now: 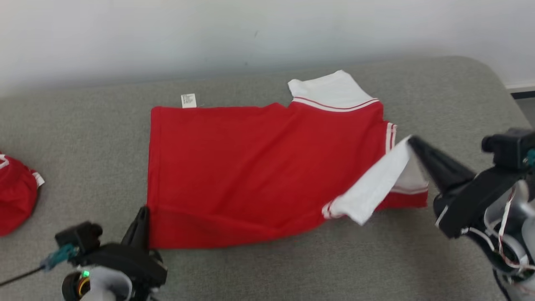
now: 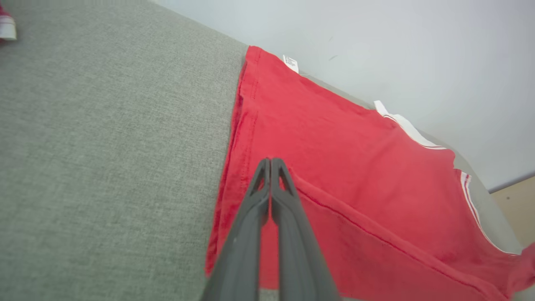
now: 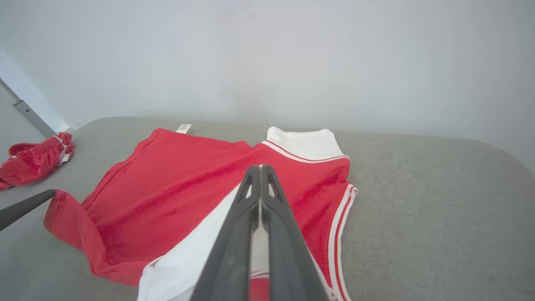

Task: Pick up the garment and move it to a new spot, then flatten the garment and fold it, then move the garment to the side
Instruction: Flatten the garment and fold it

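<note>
The garment (image 1: 259, 167) is a red shirt with white sleeves, lying spread on the grey padded table (image 1: 83, 138). My left gripper (image 1: 143, 211) is shut on its near left hem corner; in the left wrist view the closed tips (image 2: 271, 161) pinch a raised red fold (image 2: 376, 234). My right gripper (image 1: 411, 141) is shut on the near white sleeve (image 1: 376, 188) and holds it up and folded over the red body. In the right wrist view the closed fingers (image 3: 260, 167) sit over that sleeve (image 3: 188, 255). There the left gripper's fingers (image 3: 25, 207) hold up the red corner (image 3: 67, 217).
A second red piece of clothing (image 1: 14, 196) lies bunched at the table's left edge. A pale wall (image 1: 267, 33) runs close behind the table. The table's rounded right corner (image 1: 493, 79) drops off to the floor. Bare grey surface lies in front of and to the right of the shirt.
</note>
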Available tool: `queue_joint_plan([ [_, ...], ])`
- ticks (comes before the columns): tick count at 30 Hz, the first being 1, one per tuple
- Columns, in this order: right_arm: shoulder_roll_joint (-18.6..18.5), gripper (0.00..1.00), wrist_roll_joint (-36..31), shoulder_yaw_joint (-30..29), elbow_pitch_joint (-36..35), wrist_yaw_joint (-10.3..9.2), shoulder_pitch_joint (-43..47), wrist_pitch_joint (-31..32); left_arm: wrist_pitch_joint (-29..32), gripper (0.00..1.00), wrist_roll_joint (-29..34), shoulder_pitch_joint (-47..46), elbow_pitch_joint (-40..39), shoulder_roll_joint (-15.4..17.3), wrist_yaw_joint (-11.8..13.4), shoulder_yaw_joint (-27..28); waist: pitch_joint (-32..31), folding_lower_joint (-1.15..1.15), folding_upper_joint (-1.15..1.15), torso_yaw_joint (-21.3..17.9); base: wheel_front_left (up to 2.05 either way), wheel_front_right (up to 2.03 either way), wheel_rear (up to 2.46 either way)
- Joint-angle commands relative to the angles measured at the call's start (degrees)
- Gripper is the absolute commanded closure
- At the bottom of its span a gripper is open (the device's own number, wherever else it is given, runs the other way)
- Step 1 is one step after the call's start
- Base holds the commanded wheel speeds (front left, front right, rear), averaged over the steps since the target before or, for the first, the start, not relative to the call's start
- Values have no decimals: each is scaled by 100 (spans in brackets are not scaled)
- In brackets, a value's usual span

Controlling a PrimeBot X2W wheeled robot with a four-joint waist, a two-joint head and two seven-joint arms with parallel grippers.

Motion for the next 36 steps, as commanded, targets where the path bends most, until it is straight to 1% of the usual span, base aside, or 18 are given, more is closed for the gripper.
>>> queue_joint_plan([
  [1,-49,100,-57,14,56,3,-84,-103,-36,100,66,-103,62,-41,13,-19,205,-1,-1,163,0,0,0],
  [3,-78,100,-185,82,286,3,-283,-394,-76,100,146,-334,239,-104,40,-60,297,-1,-1,199,0,0,0],
  [5,-102,100,-263,153,515,3,-442,-555,-158,100,213,-495,438,-154,90,-55,364,-1,-1,220,0,0,0],
  [7,-119,100,-352,224,738,3,-574,-647,-255,100,248,-612,620,-195,88,-37,413,-1,-1,233,0,0,0],
  [12,-86,100,-456,377,1170,3,-840,-876,-470,100,280,-853,958,-270,-60,-31,514,-1,-1,267,0,0,0],
  [20,-143,100,-513,676,1612,3,-1166,-1177,-594,100,349,-1147,1314,-388,-252,-120,628,-1,-1,311,0,0,0],
  [25,-126,100,-682,597,1865,3,-1274,-1427,-719,100,406,-1285,1417,-428,-324,-122,649,-1,-1,334,0,0,0],
  [30,-80,100,-717,601,2002,3,-1301,-1527,-810,100,442,-1378,1492,-432,-383,-112,651,-1,-1,320,0,0,0],
  [34,-35,100,-801,557,2072,3,-1380,-1622,-821,100,464,-1361,1576,-439,-381,-121,658,-1,-1,301,0,0,0],
  [36,51,100,-854,525,2137,3,-1418,-1676,-824,100,473,-1382,1638,-444,-378,-131,666,-1,-1,293,0,0,0],
])
